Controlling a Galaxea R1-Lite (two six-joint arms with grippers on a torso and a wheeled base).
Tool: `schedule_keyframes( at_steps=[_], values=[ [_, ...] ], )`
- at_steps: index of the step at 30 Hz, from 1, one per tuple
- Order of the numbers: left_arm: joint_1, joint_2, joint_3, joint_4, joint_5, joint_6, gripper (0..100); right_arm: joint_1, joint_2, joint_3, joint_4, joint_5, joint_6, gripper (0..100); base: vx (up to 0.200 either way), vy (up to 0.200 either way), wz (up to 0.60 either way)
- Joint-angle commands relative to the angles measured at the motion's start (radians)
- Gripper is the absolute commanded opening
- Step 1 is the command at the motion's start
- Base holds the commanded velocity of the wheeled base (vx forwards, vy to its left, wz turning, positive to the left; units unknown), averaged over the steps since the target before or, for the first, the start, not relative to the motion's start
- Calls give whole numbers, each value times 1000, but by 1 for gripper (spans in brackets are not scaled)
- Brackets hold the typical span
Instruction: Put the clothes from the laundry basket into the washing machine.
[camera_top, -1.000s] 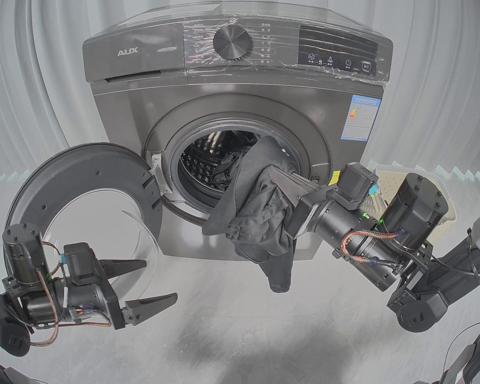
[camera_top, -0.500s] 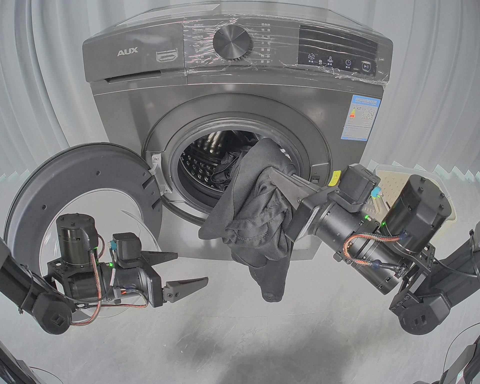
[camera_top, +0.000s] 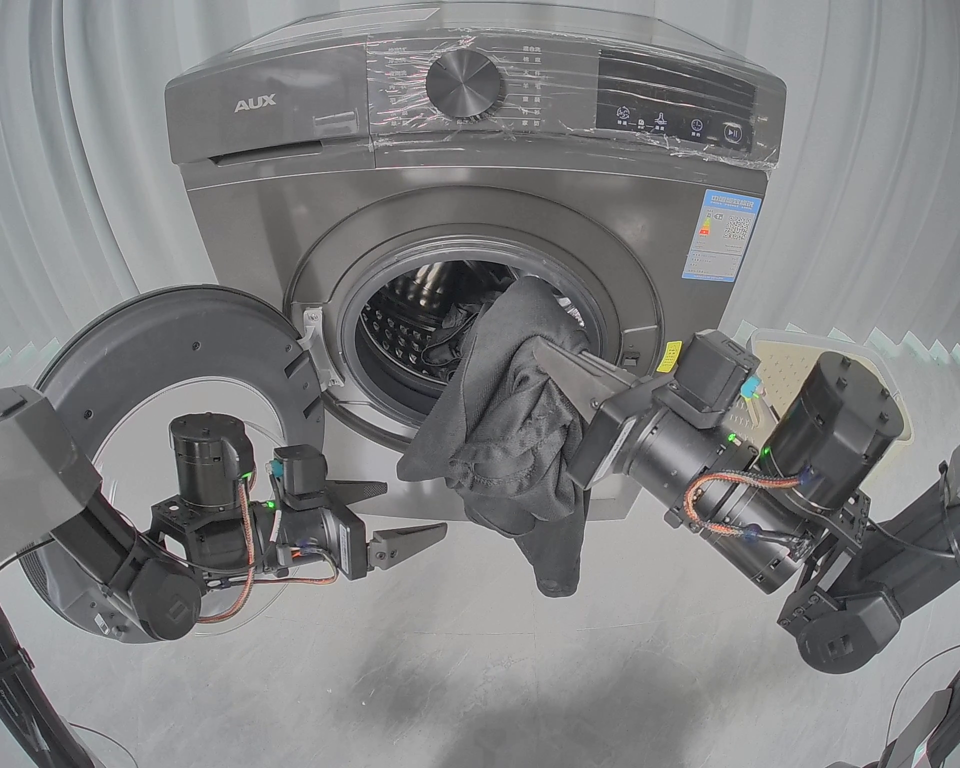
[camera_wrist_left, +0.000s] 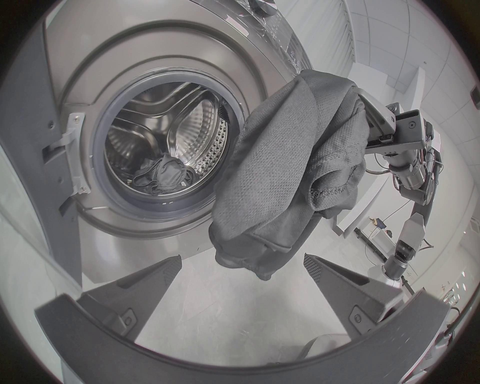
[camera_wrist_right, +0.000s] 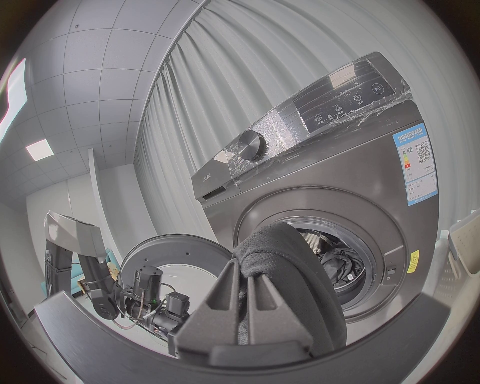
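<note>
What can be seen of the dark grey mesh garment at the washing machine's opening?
The dark grey mesh garment is soft, bunched knit with a stitched hem. The right gripper is shut on its upper fold; it drapes down before the right side of the grey washing machine's drum opening, its lowest end clear of the floor. The open left gripper sits lower left, not touching it.
</note>
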Motion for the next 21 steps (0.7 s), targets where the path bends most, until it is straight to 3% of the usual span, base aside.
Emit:
schedule_keyframes(
  at_steps=[1,7,10,21],
  values=[
    [-18,52,-38,-16,-1,-1,100,4,-1,1,0,0,0,0,0,0,0],
    [-19,107,-74,-91,1,-7,100,6,-1,1,-2,0,0,0,0,0,0],
    [-22,135,-93,-148,7,-26,100,6,1,1,-2,-2,1,0,0,0,0],
    [-47,133,-91,-220,-13,-46,100,6,5,1,-22,-2,0,0,0,0,0]
  ],
)
